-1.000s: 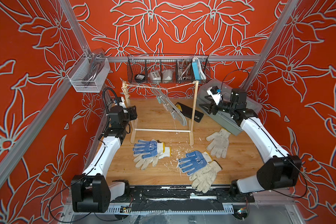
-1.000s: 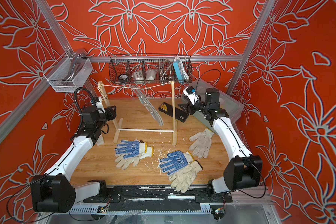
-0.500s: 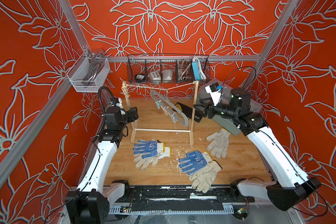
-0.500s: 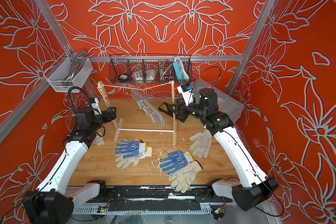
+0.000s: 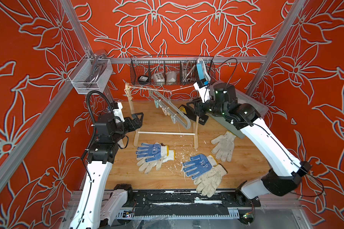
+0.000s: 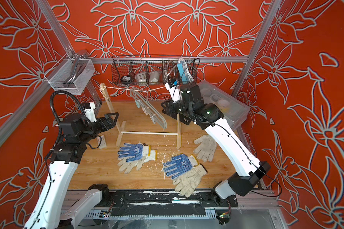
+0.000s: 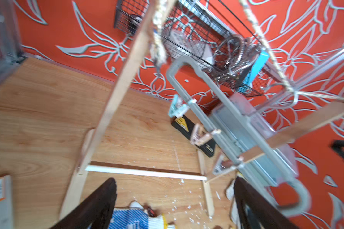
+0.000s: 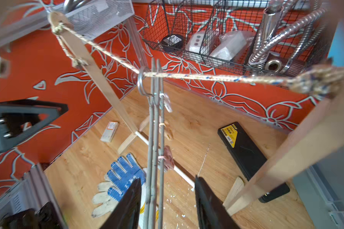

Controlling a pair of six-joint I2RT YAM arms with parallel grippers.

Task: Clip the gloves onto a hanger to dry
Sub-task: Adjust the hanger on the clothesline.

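Several soiled gloves lie on the wooden table: a blue-dotted glove on a plain one, a second blue-dotted glove on an off-white one, and a lone off-white glove. A grey hanger with clips hangs by its hook from the rope of a wooden rack. My right gripper is open short of the hanger's near end, with nothing between the fingers. My left gripper stands open and empty beside the rack's left post.
A black wire basket and a mesh basket hang on the back rail. A black case and a grey lidded bin sit at the back right. A small box lies at the left. White flakes litter the table.
My right arm has swung left from the bin towards the hanger's end, and its jaws have narrowed, still short of the bars. My left gripper has opened wider.
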